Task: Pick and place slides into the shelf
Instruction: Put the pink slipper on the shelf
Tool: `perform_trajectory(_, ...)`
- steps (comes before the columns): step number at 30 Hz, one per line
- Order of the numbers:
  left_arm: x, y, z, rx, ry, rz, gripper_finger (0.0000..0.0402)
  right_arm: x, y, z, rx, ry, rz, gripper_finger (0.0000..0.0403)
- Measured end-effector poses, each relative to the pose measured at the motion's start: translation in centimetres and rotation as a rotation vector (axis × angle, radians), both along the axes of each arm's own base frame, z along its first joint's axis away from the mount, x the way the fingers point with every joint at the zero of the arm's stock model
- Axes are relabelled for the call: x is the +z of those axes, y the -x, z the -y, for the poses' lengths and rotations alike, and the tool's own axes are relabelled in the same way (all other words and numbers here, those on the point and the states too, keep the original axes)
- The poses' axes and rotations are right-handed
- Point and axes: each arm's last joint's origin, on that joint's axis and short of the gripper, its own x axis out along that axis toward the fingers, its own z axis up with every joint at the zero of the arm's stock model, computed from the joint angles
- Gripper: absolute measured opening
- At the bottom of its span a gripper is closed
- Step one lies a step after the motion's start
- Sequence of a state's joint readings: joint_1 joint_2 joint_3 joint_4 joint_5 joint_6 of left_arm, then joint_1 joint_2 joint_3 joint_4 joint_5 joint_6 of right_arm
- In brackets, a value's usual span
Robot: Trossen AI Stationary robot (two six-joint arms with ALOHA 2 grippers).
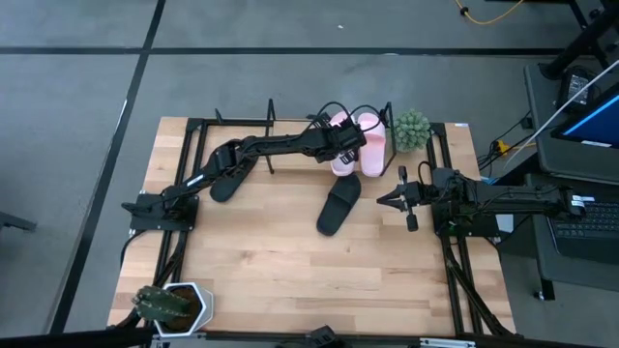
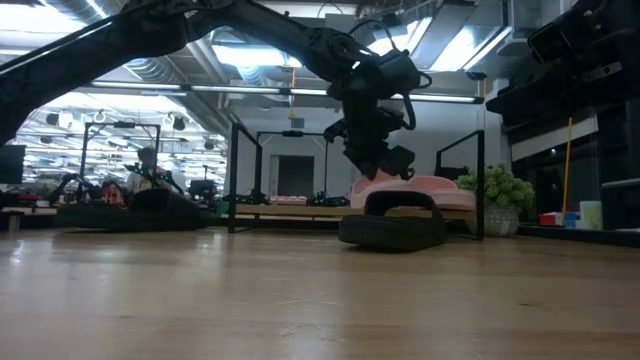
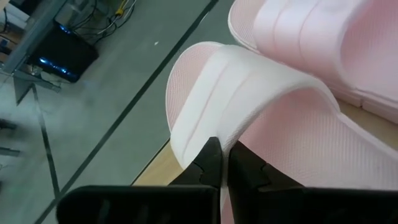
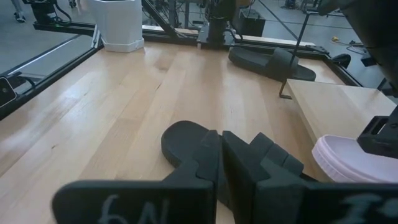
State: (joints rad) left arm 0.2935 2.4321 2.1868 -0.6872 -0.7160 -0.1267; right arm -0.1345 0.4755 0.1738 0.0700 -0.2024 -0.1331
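Note:
Two pale pink slides lie side by side at the right end of the shelf (image 4: 348,102), next to its black end frame (image 1: 389,118). My left gripper (image 3: 224,155) reaches across the table and is shut on the left pink slide (image 1: 340,166). The other pink slide (image 1: 371,145) lies beside it. One black slide (image 1: 338,206) lies sole down on the table in front of the shelf. A second black slide (image 1: 229,174) lies under my left arm. My right gripper (image 1: 392,200) waits shut and holding nothing at the table's right side. My left gripper pinches the edge of the pink slide's wide strap (image 3: 205,134) between its two fingers. The fingers come slanting down from the table's left. The slide sits sole down at the shelf's board; I cannot tell whether it rests on the board or hangs just above it.
A small green plant (image 1: 412,129) stands at the far right, next to the shelf's end. A white pot with a plant (image 1: 176,304) stands at the near left corner. The middle and near part of the wooden tabletop (image 1: 261,271) is bare.

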Motion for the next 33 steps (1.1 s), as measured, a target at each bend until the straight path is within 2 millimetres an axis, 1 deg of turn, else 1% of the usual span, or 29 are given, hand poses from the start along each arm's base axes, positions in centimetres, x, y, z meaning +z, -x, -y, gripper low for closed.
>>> perform_trajectory(11, 0.1, -0.5, 0.3, -0.017, 0.0, 0.05, 0.0003, 0.0, 0.0, 0.0, 0.0, 0.001, 0.0, 0.0023)
perform_trajectory(23, 0.2, -0.6, 0.4, -0.027, 0.01, 0.063, 0.0029, 0.0, 0.0, 0.0, 0.0, 0.0, 0.0, 0.0023)
perform_trajectory(29, 0.5, -1.1, 0.4, -0.034, -0.006, 0.126, 0.0044, 0.0, 0.0, 0.0, 0.0, -0.001, 0.0, 0.0023)
perform_trajectory(33, 0.6, -1.1, 0.5, -0.038, -0.01, 0.128, 0.0058, 0.0, 0.0, 0.0, 0.0, -0.001, 0.0, 0.0023)
